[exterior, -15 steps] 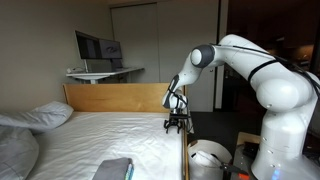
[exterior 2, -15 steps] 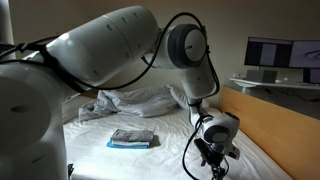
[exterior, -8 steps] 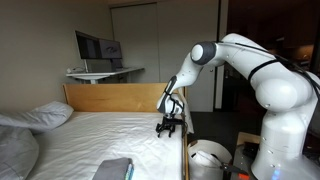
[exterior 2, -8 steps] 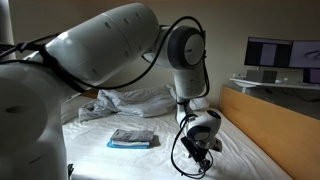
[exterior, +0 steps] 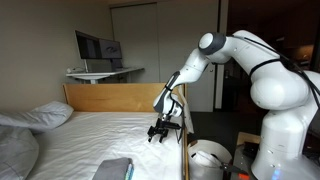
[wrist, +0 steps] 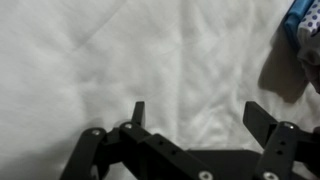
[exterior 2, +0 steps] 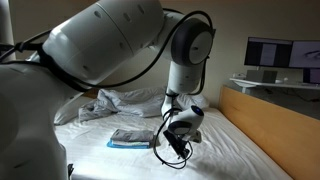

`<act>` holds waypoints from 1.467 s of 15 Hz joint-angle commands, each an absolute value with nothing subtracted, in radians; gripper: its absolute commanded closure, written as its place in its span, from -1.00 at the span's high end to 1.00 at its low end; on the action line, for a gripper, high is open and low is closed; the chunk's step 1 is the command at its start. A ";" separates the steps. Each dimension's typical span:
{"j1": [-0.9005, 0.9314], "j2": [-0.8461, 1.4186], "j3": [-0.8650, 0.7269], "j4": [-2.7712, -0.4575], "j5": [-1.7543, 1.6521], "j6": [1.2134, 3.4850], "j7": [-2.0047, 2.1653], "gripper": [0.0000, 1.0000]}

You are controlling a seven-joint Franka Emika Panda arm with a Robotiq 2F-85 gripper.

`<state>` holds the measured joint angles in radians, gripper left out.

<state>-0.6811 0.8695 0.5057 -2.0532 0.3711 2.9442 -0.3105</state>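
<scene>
Am hovering fingers (wrist: pixel 260 117) low over bed (exterior: pixel 100 135), near edge opposite pillows (exterior: pixel 45 115). Am keeping them spread wide, gripping nothing: only bare sheet (wrist: pixel 120 50) lying between them. Cloth (exterior 2: pixel 132 138) lying folded flat mid-bed, near, apart.

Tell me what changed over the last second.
The tool swung across the white sheet, away from the wooden board and toward the folded grey-blue cloth. Its jaws stayed open and empty. The cloth and the pillows did not move.
</scene>
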 commanded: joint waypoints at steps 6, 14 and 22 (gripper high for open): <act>-1.062 0.881 0.913 -2.336 0.276 2.987 -0.491 1.00; -1.098 0.960 0.964 -2.359 0.099 2.998 -0.404 1.00; -1.104 0.995 0.929 -2.314 0.093 2.984 -0.388 1.00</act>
<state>-1.0889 0.9543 0.9530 -2.3454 0.1287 2.9956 -0.4264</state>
